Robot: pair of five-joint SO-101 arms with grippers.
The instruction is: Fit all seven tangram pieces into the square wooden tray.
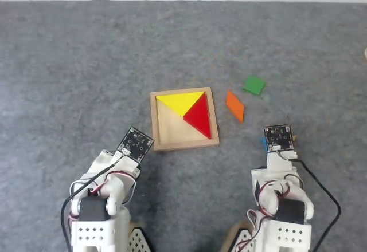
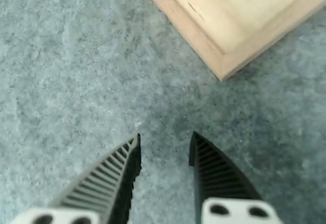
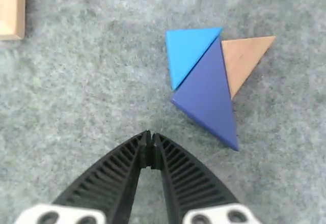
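R gripper (image 3: 151,150) jaws pressed together, empty. Dark blue triangle (image 3: 209,96) touches light blue triangle (image 3: 186,51) & tan triangle (image 3: 244,56); grabbing it may drag both. L gripper (image 2: 164,147) jaws spread by tray (image 2: 214,56) corner: bump risk.

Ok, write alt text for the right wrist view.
The right gripper, shut and empty, hangs over a grey mat near a light blue triangle, a dark blue triangle and a brown triangle, lying together. A tray corner lies apart from them.

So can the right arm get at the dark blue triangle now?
Probably yes: bare carpet lies between the right gripper and the dark blue triangle. The jaws are shut, and the light blue triangle and brown triangle touch it.
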